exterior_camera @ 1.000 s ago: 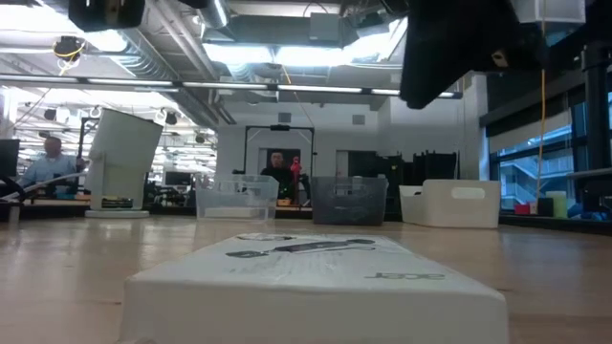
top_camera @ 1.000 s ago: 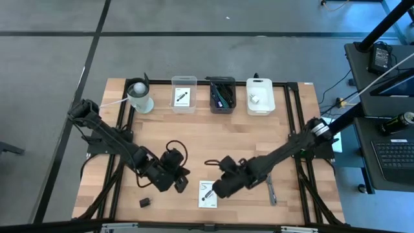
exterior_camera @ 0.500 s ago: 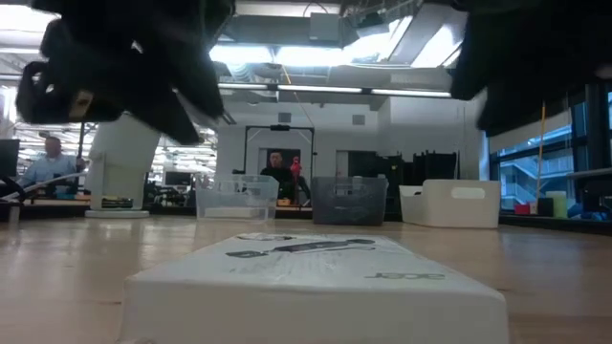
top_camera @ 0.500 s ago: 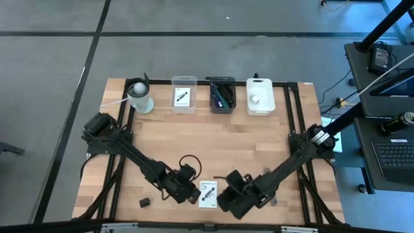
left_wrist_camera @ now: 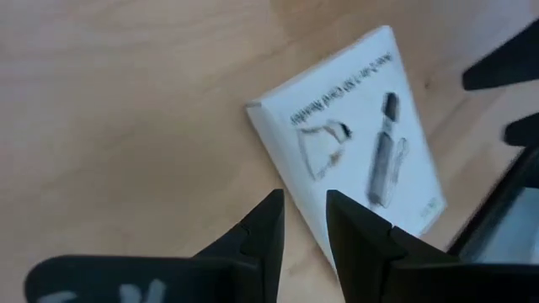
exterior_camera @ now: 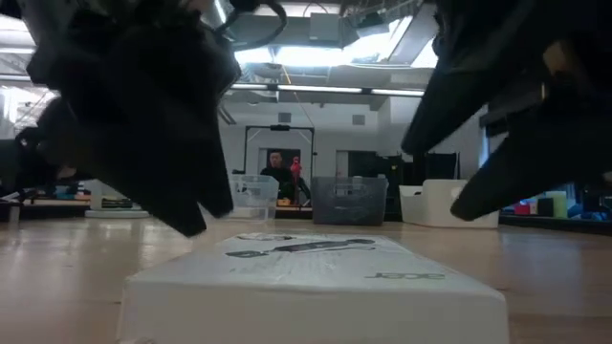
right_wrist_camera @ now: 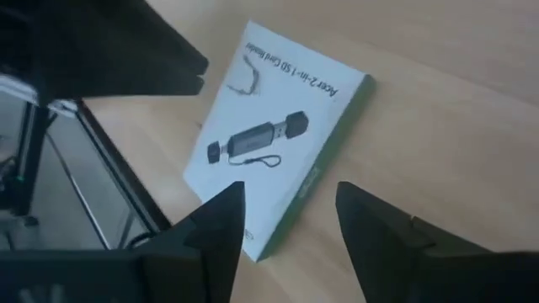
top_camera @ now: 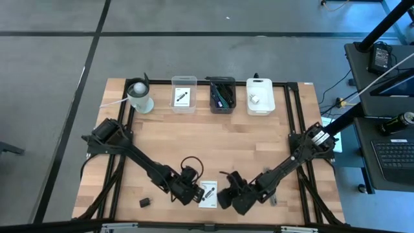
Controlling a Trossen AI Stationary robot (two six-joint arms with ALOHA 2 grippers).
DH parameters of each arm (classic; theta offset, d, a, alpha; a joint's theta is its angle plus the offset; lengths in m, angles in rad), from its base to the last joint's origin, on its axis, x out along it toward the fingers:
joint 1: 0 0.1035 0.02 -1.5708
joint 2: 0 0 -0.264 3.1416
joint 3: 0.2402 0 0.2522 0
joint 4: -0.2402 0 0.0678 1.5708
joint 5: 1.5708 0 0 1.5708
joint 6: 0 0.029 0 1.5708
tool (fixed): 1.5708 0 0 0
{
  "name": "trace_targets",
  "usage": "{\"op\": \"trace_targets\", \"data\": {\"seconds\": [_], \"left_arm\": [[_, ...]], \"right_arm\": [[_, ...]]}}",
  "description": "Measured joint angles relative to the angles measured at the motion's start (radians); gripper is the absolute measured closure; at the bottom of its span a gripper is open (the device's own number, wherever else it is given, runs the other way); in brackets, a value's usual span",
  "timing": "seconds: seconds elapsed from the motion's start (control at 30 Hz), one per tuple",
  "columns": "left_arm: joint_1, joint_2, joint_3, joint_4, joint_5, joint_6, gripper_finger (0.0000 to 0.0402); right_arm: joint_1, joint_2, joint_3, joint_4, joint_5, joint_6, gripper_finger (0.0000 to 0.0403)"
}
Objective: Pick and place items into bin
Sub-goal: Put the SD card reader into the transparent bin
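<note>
High view shows the white printed card packet (top_camera: 207, 193) lying flat on the wooden surface (top_camera: 213, 139), between the left end effector (top_camera: 194, 196) and the right end effector (top_camera: 224, 197). Both stand with fingers parted, just beside the packet, gripping nothing

White printed packet (right_wrist_camera: 274, 139) on light wood table (right_wrist_camera: 438, 50).

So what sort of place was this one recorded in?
Probably a robotics lab or open workshop. The light wooden table sits on a grey concrete floor, a black laptop waits on a side desk, and exposed ceiling lights and ducting run above distant workstations.
</note>
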Motion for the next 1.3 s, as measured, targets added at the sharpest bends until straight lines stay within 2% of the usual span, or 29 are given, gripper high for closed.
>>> {"op": "trace_targets", "data": {"seconds": [0.4,0.57,0.9,1.1,1.3], "left_arm": [[0.031,0.042,0.002,0.019,0.0,0.045,0.0321],[0.041,0.06,0.005,0.045,0.047,0.055,0.0328],[0.042,0.057,0.003,0.045,0.061,0.089,0.034],[0.039,0.057,0.003,0.042,0.072,0.103,0.0348],[0.032,0.057,0.002,0.035,0.072,0.125,0.036]], "right_arm": [[0.0,0.0,-0.013,-0.016,0.0,0.016,0.0202],[-0.002,0.0,-0.013,-0.02,0.0,0.017,0.0202],[-0.003,0.017,-0.013,-0.015,-0.031,0.071,0.0202],[-0.005,0.076,-0.013,0.13,-0.055,0.076,0.0202],[-0.005,0.095,-0.012,0.163,-0.054,0.076,0.0202]]}}
